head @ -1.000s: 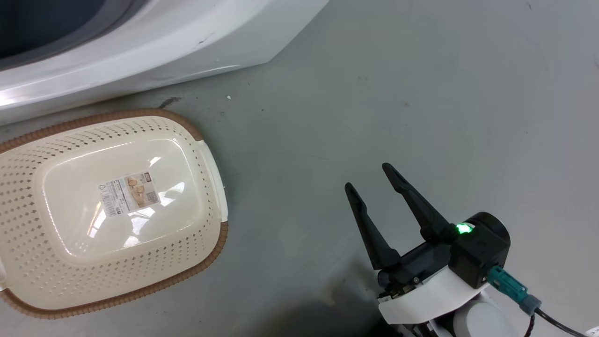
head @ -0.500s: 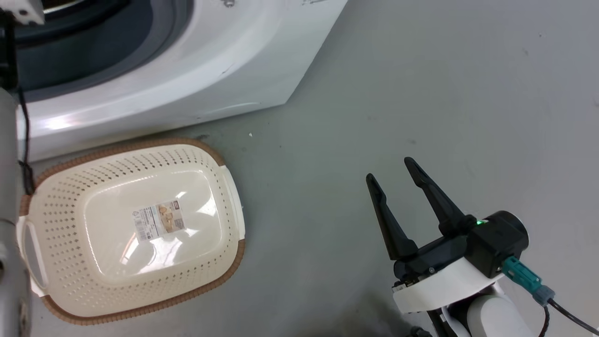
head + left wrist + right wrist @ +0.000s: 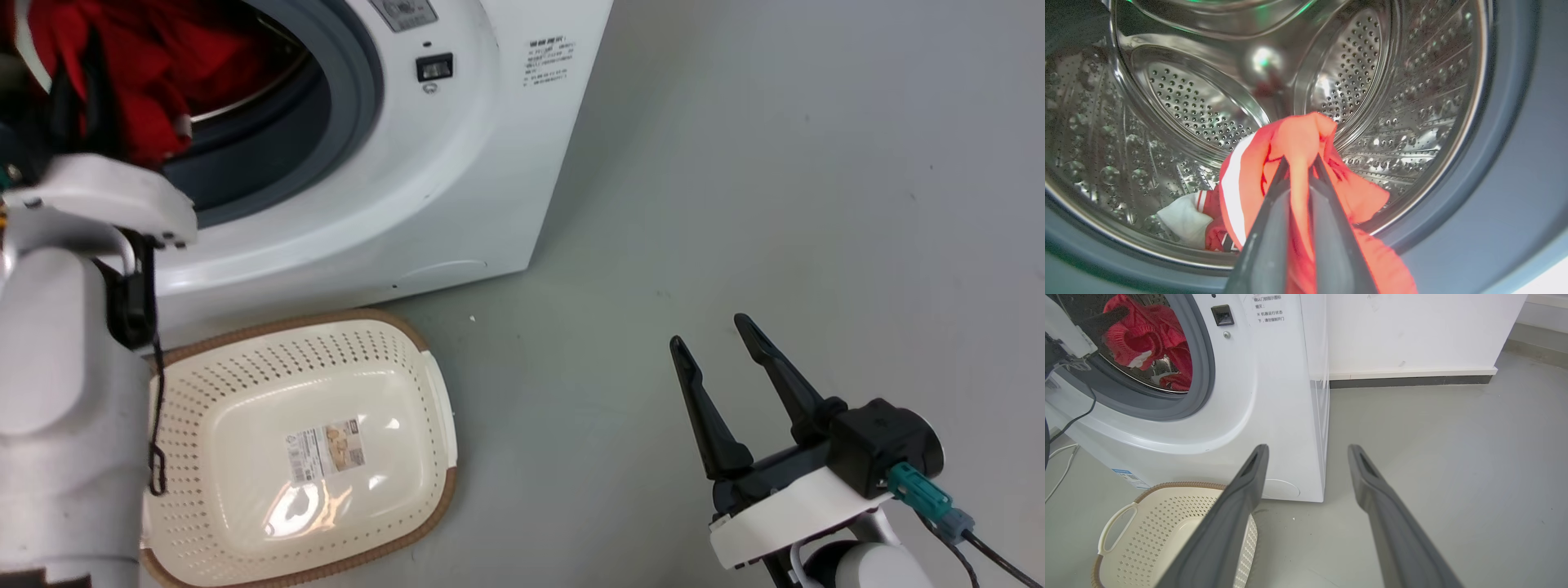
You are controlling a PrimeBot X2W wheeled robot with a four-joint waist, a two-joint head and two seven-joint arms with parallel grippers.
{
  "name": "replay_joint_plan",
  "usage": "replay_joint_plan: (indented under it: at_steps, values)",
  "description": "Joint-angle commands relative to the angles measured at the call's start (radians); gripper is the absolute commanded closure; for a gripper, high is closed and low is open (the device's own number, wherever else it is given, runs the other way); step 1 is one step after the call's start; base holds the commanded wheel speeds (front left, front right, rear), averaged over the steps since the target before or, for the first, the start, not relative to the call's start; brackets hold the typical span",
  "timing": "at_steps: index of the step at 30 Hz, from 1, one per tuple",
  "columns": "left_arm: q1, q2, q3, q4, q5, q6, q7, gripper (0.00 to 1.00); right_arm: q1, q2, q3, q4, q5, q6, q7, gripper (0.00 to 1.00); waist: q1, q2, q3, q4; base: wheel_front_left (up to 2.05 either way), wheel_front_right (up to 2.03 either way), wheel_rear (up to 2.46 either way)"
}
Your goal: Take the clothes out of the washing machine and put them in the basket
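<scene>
Left wrist view: the left gripper [image 3: 1298,162] is reached into the shiny steel drum with holes [image 3: 1188,106] of the big white front-loading washing machine [image 3: 457,171]. Its fingers are pressed together on a fold of soft bright red cloth with a white stripe [image 3: 1294,134], which is held up off the drum floor. More red and white cloth [image 3: 1186,220] is seen lying low in the drum. In the head view the pale left forearm [image 3: 57,392] is stretched up toward the machine's round opening. The right gripper [image 3: 706,331] is held over the grey floor [image 3: 735,163], well apart from the machine, with its fingers spread apart. The cream plastic basket with holes and a brown rim [image 3: 204,384] is set on the floor just in front of the machine. A paper label [image 3: 325,447] is stuck inside it and a small label [image 3: 549,61] on the machine's front; the writing on both is too small to be read.
</scene>
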Motion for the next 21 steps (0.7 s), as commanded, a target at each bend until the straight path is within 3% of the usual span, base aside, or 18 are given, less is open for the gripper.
replay_joint_plan:
  at_steps: [1,21]
  values:
    - [0.034,-0.014,0.012,-0.026,0.001,-0.005,-0.008,1.0,0.014,0.002,-0.004,-0.005,-0.002,-0.001,0.006,0.0,0.0002,0.0,-0.043,0.02,0.0,0.0,0.0]
    - [0.486,-0.191,0.096,-0.366,0.047,-0.04,-0.007,1.0,0.105,0.002,-0.066,-0.037,-0.027,-0.001,0.082,0.0,0.0002,0.0,-0.246,0.146,0.0,0.0,0.0]
